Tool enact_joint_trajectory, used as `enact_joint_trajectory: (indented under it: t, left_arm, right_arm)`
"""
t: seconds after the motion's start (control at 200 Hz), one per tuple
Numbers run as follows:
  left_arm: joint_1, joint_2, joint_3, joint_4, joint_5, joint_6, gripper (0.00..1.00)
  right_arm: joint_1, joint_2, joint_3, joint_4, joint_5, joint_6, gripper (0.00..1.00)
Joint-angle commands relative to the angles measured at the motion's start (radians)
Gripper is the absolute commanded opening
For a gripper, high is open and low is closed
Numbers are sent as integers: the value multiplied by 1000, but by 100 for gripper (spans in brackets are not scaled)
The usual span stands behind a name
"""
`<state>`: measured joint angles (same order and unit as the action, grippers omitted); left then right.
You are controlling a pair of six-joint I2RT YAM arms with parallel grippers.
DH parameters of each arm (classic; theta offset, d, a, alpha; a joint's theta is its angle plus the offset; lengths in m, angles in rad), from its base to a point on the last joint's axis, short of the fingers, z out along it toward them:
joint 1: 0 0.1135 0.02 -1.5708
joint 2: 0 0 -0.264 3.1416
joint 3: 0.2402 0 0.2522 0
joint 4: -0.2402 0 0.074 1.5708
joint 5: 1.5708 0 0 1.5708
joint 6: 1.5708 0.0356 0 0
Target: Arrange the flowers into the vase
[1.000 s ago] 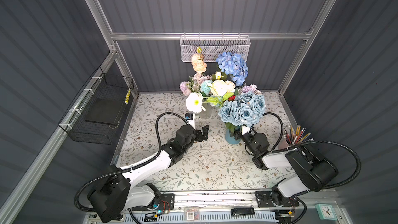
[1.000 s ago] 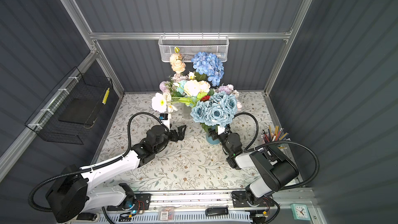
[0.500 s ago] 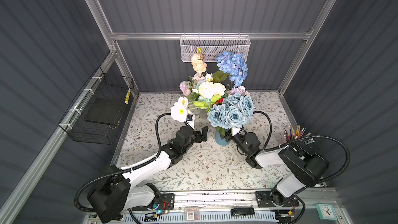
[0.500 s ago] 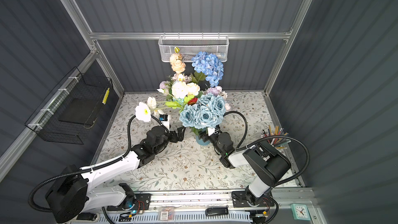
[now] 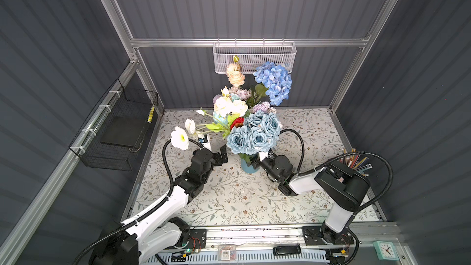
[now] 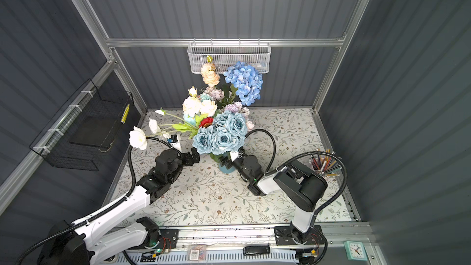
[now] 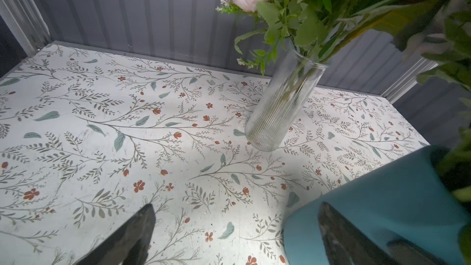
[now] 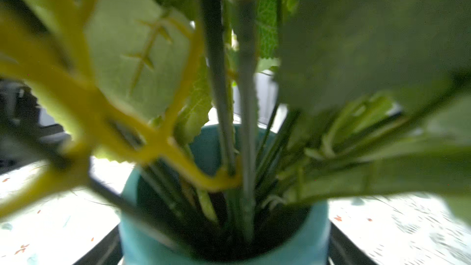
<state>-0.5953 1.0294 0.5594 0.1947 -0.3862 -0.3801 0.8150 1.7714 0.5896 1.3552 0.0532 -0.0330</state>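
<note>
A blue vase [image 5: 247,168] [image 6: 225,168] stands mid-table, holding flowers: pale-blue roses [image 5: 254,133] [image 6: 221,133], cream roses, a red daisy and white blooms [image 5: 179,137] leaning left. My right gripper [image 5: 256,163] [image 8: 224,251] is shut on the vase [image 8: 316,228], one finger on each side. The green stems [image 8: 246,123] fill its mouth. My left gripper [image 5: 221,155] [image 7: 237,207] hangs open just left of the vase [image 7: 369,200], holding nothing. Behind stands a clear glass vase [image 7: 280,105] with a blue hydrangea [image 5: 274,82], peach roses and lilac blooms.
A cup of coloured pencils [image 5: 355,160] stands at the right edge behind my right arm. A black wire basket [image 5: 119,133] hangs on the left wall. A white mesh basket [image 5: 254,54] hangs on the back rail. A small clock [image 5: 386,249] sits at the front right.
My right gripper has slid the blue vase and its bouquet leftward, close to my left gripper. The white blooms swung out to the left. My left arm moved left too.
</note>
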Motion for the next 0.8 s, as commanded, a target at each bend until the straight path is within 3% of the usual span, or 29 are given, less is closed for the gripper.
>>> enact_joint_trajectory:
  t: [0.0,0.22,0.405,0.795]
  left_arm:
    - [12,-11,-23,-28,-36,13,99]
    - [18,-20,-27,-21,-31,12,100]
    - [19,-8,-20,-15,-13,11,99]
    - [19,0,-4,-10,9,5,99]
  right_arm:
    - [44,-1,68,124,5,-25,69]
    - [73,-10,54,125,46,-35,73]
    - [73,-23,24,125,68,-22,86]
    - [71,-58,-50,125,69,23,94]
